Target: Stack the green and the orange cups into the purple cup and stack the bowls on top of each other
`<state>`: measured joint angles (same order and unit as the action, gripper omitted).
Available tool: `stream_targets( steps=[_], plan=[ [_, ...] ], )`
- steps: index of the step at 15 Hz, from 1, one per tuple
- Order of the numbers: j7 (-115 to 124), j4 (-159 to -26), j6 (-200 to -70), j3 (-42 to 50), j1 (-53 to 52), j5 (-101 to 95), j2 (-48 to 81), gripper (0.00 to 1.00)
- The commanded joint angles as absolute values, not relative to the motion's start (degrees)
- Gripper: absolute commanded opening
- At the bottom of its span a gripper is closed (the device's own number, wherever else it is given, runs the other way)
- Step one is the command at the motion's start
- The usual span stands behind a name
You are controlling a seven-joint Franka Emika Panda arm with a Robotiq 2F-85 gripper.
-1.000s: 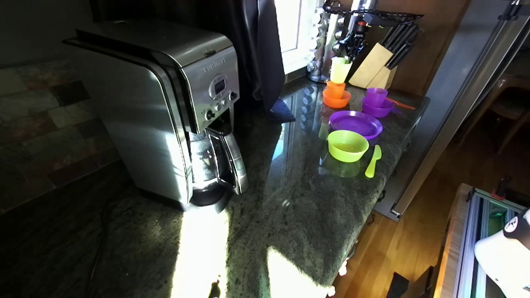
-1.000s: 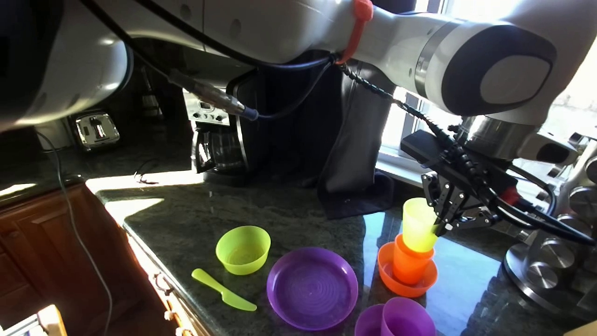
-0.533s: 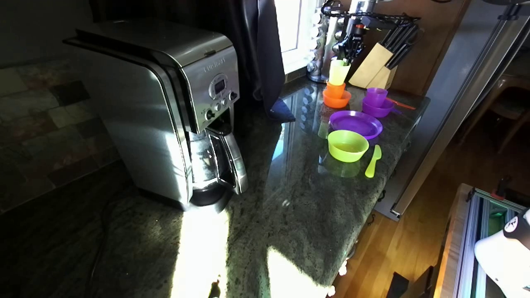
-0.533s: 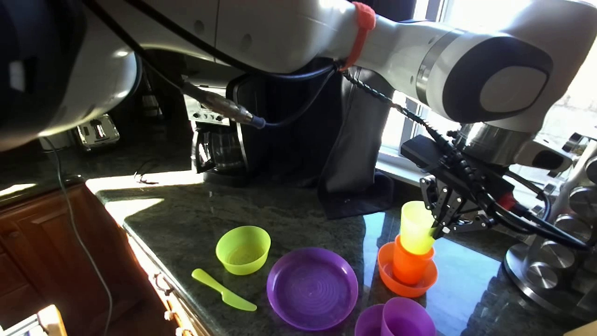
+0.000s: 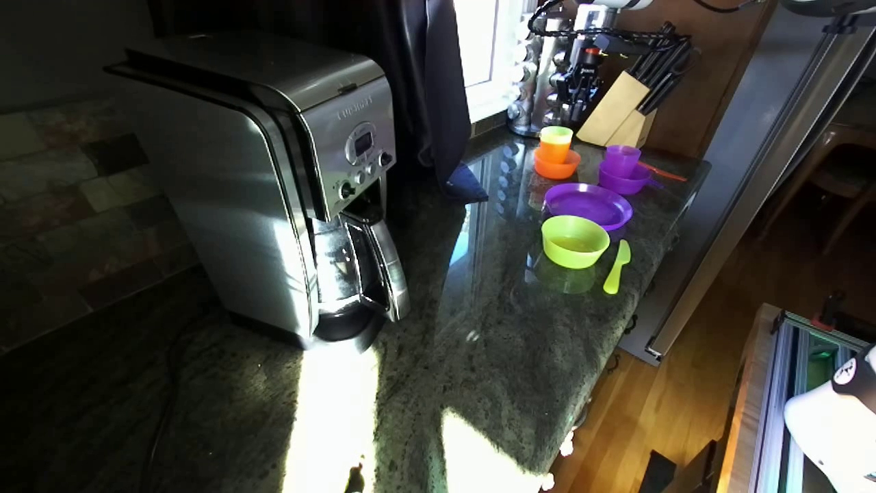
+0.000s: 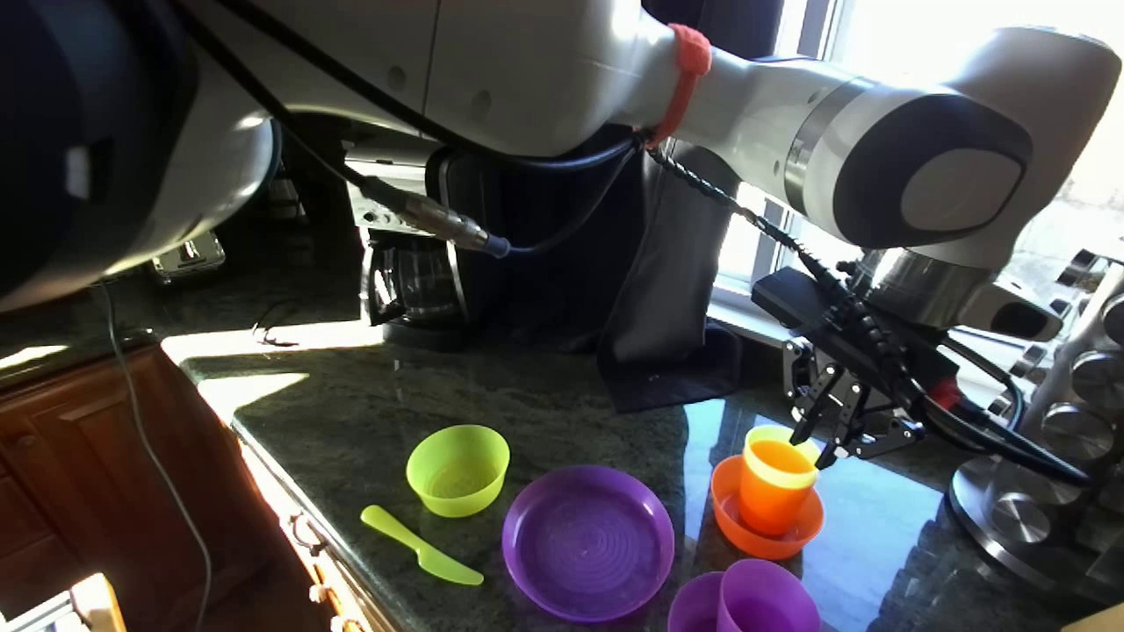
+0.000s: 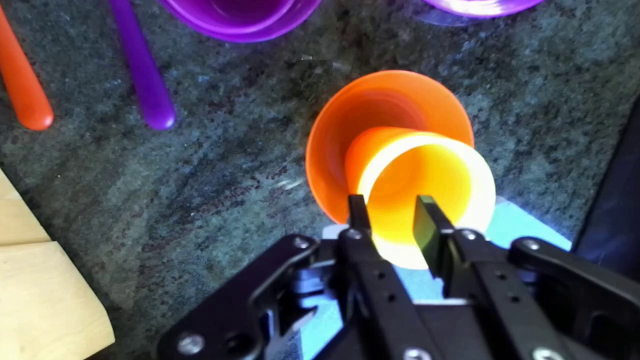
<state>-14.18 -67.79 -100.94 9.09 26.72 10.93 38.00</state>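
Note:
The green cup (image 6: 771,434) is nested inside the orange cup (image 6: 766,511), its pale rim showing above the orange. Both stand upright in the orange bowl (image 6: 727,502). Just over that rim, my gripper (image 7: 390,200) is open, its jaws a moderate way apart with nothing held between them. From the wrist view I cannot tell whether a fingertip touches the rim. The purple cup (image 5: 622,161) stands in the purple bowl (image 5: 608,183); in an exterior view both are cut by the bottom edge. The green bowl (image 6: 457,478) sits alone on the counter.
A purple plate (image 6: 590,544) lies between the green bowl and the cups, with a green knife (image 6: 430,555) near the counter edge. A knife block (image 5: 616,113) and a spice rack (image 6: 1023,513) stand close to my gripper. Orange (image 7: 25,85) and purple handles (image 7: 145,75) lie nearby.
The green cup, earlier gripped higher above the orange cup, has gone down into it. My gripper has opened, let go of the cup and sits slightly lower.

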Motion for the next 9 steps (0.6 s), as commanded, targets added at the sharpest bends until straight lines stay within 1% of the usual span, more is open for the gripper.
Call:
stream_targets(
  steps=[1, 4, 6, 9],
  plan=[
    [-14.46, -65.94, -99.45, 8.72, 27.31, 11.63, 39.67, 0.62],
    [-14.18, -67.22, -100.76, 9.06, 27.04, 11.14, 39.83, 0.86],
    [-14.16, -67.83, -101.07, 9.08, 27.01, 11.20, 39.97, 0.99],
    [-13.85, -69.27, -102.29, 8.94, 27.06, 11.84, 40.02, 1.00]
  ],
)
